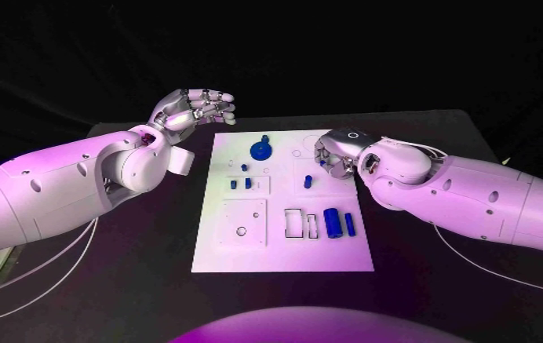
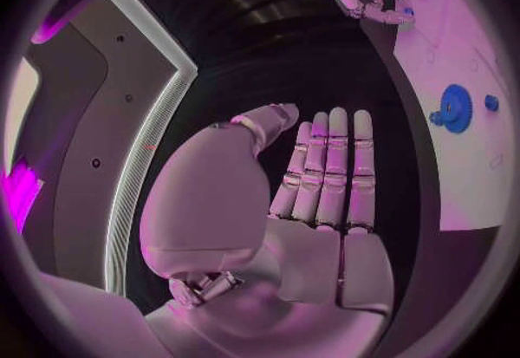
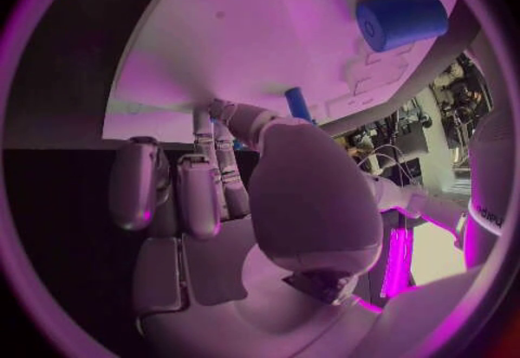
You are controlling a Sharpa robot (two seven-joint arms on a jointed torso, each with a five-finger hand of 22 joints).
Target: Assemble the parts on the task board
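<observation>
The white task board lies in the middle of the table. A blue round knobbed part stands near its far edge. Small blue pegs sit at mid-left, and another peg stands just in front of my right hand. A thick blue cylinder and a thin one lie at the right. My right hand reaches down to the board's far right, thumb and fingertips close together at the surface. My left hand hovers off the far left corner, fingers straight, holding nothing.
Outlined slots and a square recess mark the board's near half. Black table surrounds the board. White cables trail on the left.
</observation>
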